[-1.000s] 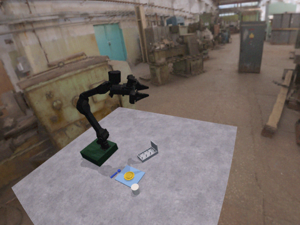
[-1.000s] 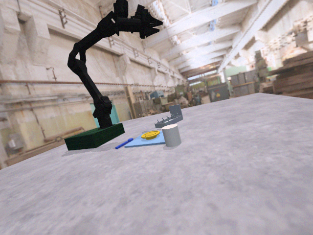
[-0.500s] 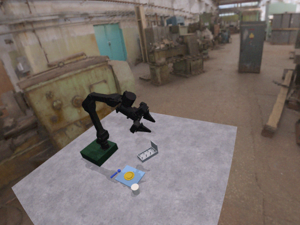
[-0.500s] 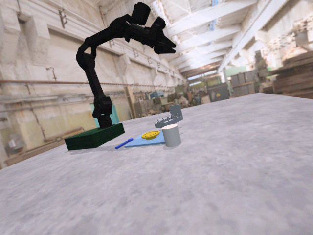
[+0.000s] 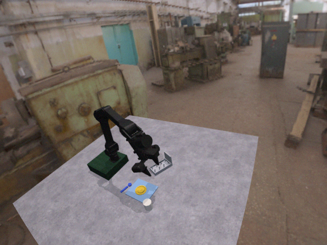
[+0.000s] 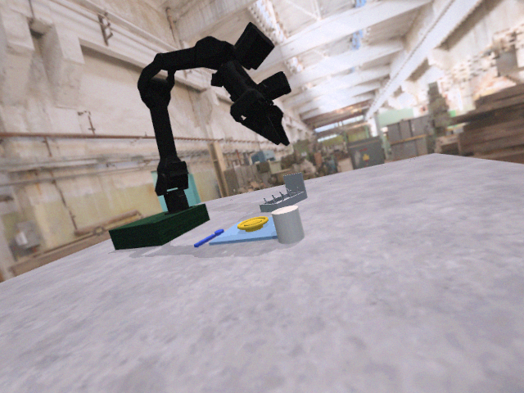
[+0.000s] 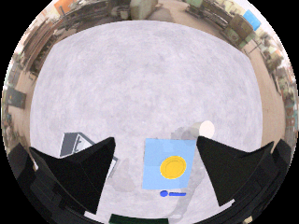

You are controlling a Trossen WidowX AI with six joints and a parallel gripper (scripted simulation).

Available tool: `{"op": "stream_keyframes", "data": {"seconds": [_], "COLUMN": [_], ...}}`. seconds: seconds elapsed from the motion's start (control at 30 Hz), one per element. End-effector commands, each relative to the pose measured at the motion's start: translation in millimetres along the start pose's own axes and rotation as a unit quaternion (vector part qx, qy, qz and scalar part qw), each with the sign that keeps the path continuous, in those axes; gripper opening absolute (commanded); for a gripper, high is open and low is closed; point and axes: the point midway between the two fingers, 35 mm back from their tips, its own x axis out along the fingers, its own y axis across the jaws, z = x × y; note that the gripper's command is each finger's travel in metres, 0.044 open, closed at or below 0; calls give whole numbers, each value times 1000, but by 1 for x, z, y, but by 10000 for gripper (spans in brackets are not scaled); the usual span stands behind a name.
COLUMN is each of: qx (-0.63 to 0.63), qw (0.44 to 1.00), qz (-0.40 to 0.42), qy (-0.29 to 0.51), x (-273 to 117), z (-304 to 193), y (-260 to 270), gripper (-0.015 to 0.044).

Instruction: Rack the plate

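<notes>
- The yellow plate (image 5: 140, 190) lies flat on a light blue mat (image 5: 150, 187) on the grey surface (image 5: 206, 163), not in the rack.
- The grey dish rack (image 5: 161, 165) stands beyond the mat, apart from it; short pegs rise from its base and one end wall is upright. Nothing sits in its slots.
- A white cup (image 6: 287, 223) stands at the mat's corner, just beside it; what is inside cannot be told.
- A blue spoon (image 5: 125, 187) lies on the surface beside the mat, on the side toward the arm's green base (image 5: 107, 164).
- The gripper (image 6: 277, 134) hangs in the air above the rack and plate, tilted downward, its fingers spread wide with nothing between them.
</notes>
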Motion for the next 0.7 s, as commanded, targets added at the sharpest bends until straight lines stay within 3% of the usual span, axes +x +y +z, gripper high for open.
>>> {"op": "stream_keyframes", "data": {"seconds": [0.0,0.27,0.67], "qx": [9,29,30], "qw": [998,981,979], "qz": [-8,-4,-3], "qy": [67,194,204], "x": [22,49,60], "z": [-35,-107,-113], "y": [-20,-50,-54], "gripper": [400,400,400]}}
